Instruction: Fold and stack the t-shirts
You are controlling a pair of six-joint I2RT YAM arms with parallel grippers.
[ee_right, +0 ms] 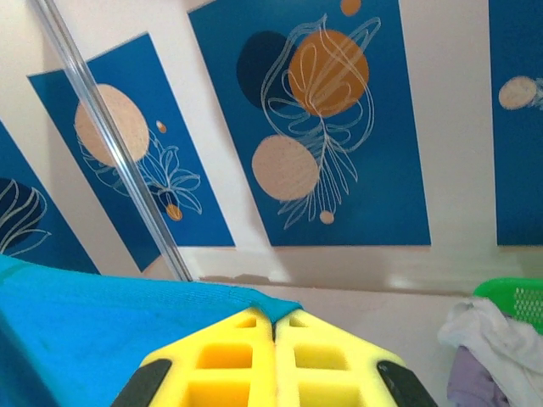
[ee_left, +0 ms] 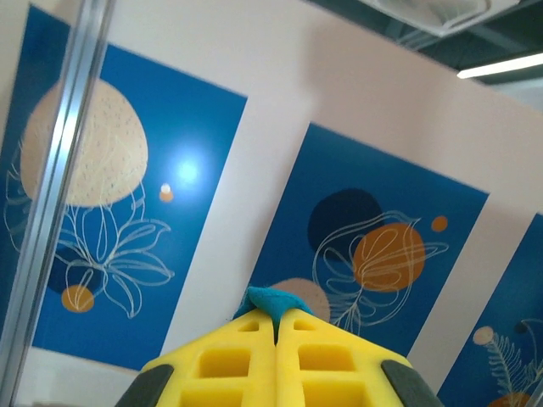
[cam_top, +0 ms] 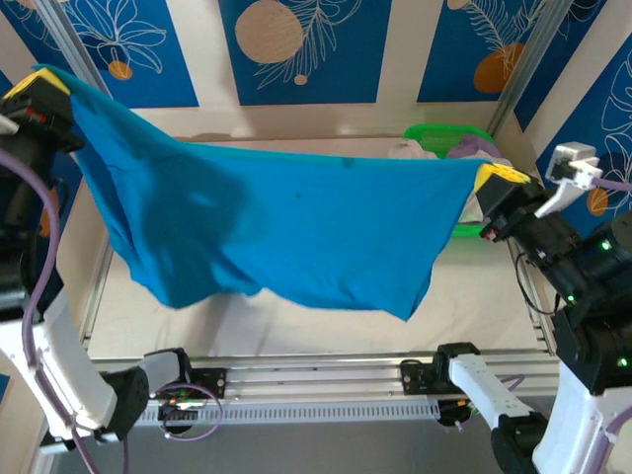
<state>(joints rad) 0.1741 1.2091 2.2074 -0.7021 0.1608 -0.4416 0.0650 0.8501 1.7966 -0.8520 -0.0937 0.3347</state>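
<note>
Your left gripper (ee_left: 276, 322) and right gripper (ee_right: 273, 319) pinch the teal tee (cam_top: 296, 227) aloft, still unfolded; more tees (ee_right: 492, 339) wait at the basket (ee_right: 519, 297).

White arms (cam_top: 64, 367), black joints (cam_top: 125, 395), purple cables (cam_top: 46, 257), yellow claw fingers (ee_left: 229, 369).

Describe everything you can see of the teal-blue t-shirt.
The teal-blue t-shirt is plain soft cloth, held up and stretched wide above the table. The left gripper pinches one top corner, the right gripper the other, both shut. Its middle sags and the lower edge hangs loose in folds.
</note>
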